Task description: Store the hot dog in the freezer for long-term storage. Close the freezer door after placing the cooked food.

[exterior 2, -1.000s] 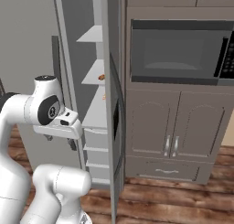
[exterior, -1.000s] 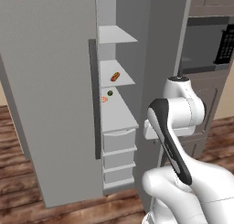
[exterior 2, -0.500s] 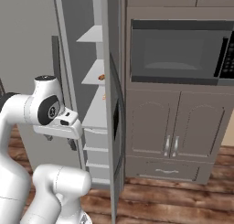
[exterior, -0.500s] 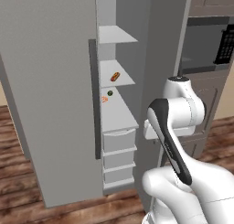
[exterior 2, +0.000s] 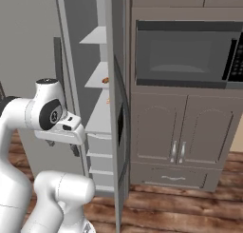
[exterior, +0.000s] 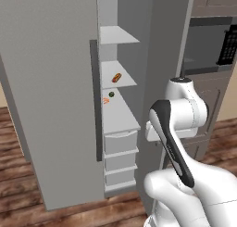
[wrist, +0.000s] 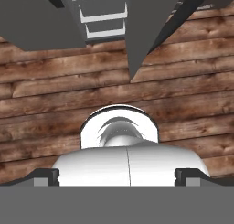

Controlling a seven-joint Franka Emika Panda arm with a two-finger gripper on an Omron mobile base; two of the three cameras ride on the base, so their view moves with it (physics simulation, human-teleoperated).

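Before the freezer [exterior: 118,105], the arm folds downward.

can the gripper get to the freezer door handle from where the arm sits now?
Not directly. The freezer door stands wide open, its handle facing away from the arm with the door panel between. The open gripper points down at the floor, so it must swing up and right around the door's edge first.

One hot dog [exterior: 116,77] counted on middle freezer shelf, frame centre. One dark green round item [exterior: 111,94] and one flat orange scrap [exterior: 106,101] counted on shelf below. Three white shelves [exterior: 116,35] seen in freezer [exterior: 121,105]. Three white drawers [exterior: 120,142] stacked beneath. One microwave [exterior 2: 182,53] noted at upper right. Two cabinet doors [exterior 2: 182,134] counted under it.
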